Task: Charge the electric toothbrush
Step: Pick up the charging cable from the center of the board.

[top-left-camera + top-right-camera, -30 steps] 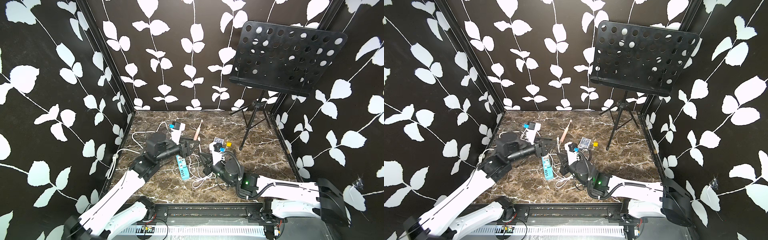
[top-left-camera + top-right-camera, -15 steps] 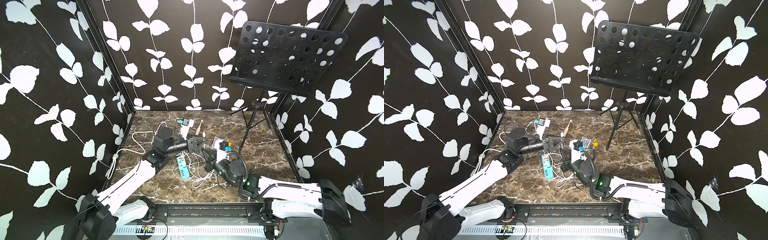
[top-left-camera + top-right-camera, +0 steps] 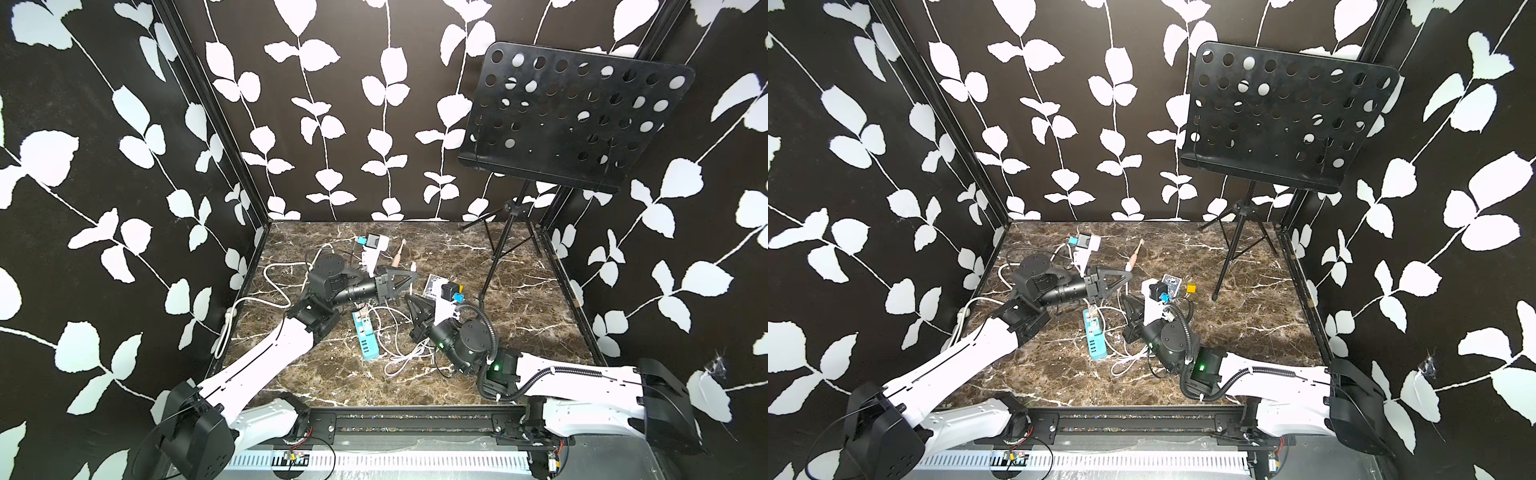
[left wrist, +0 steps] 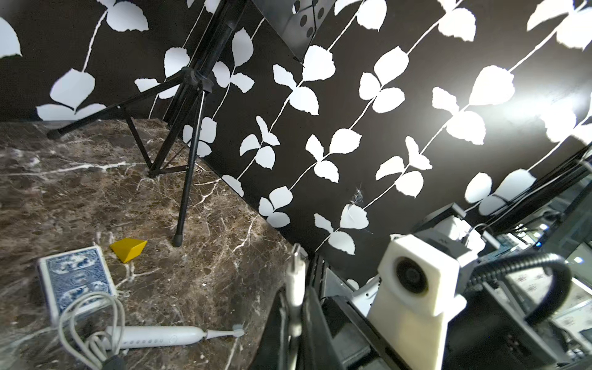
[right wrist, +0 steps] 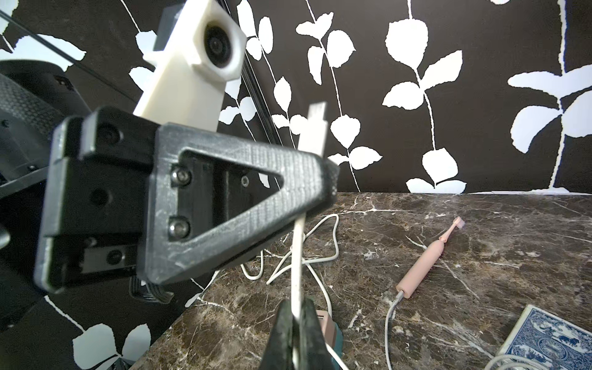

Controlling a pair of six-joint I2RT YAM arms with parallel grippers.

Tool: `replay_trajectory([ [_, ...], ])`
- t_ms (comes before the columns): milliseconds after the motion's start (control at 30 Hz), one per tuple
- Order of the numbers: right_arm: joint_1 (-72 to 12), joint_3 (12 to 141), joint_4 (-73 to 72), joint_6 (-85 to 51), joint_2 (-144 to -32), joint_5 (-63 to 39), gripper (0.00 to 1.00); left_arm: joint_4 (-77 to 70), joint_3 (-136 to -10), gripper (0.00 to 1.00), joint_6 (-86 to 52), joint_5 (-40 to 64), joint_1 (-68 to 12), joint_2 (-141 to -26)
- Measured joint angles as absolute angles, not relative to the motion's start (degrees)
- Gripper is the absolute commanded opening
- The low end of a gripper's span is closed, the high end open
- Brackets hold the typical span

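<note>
A white electric toothbrush (image 4: pixel 160 335) lies on the marble floor beside a coil of white cable (image 4: pixel 86 323); both top views hide it. A pink toothbrush (image 5: pixel 423 269) (image 3: pixel 397 259) lies further back with a cable end at its base. My left gripper (image 3: pixel 410 277) (image 4: pixel 294 298) is shut on the white plug (image 4: pixel 295 275) (image 5: pixel 315 131) of a charging cable, held above the floor. Just below it, my right gripper (image 3: pixel 410 299) (image 5: pixel 298 320) is shut on that same cable (image 5: pixel 298 256). The teal power strip (image 3: pixel 365 338) (image 3: pixel 1094 338) lies under both.
A blue card deck (image 4: pixel 77 282) (image 3: pixel 1170 282) and a yellow block (image 4: pixel 128 250) (image 3: pixel 1191 287) lie near the white toothbrush. A black music stand (image 3: pixel 573 120) rises on its tripod (image 4: pixel 185 160) at the back right. Loose white cables (image 3: pixel 399 357) sprawl around the strip.
My left gripper has swung right to meet the right gripper and closed on the cable's plug. The right gripper has kept its hold on the cable.
</note>
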State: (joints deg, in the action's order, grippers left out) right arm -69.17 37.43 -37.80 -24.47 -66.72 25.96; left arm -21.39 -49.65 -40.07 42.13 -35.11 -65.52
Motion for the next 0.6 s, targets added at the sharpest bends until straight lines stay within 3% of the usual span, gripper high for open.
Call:
replay_trajectory([
  [67,-69.17,37.43,-37.67,-24.47,-66.78,26.00,0.05,-21.39,-49.65,0.00,-40.12,41.67,-35.09,-65.89],
  [133,-69.14,37.58,-36.58,-24.80,-66.74,26.20,0.29,-21.04,-49.65,0.00,-40.03,40.88,-35.11,-66.00],
  [167,-69.08,37.93,-35.05,-25.30,-66.70,26.33,0.34,-20.56,-49.76,0.00,-39.66,40.56,-35.11,-66.00],
  [300,-68.79,41.78,-20.86,-31.81,-64.82,29.06,0.42,-11.38,-52.84,0.00,-34.44,36.36,-35.11,-65.84],
  [433,-67.61,50.15,8.05,-55.51,-60.60,36.32,0.46,-1.93,-54.74,0.00,-27.86,31.33,-35.11,-63.70],
  [600,-63.70,53.54,32.77,-81.43,-60.49,37.54,0.55,6.72,-55.31,0.00,-21.52,27.11,-35.11,-62.35],
])
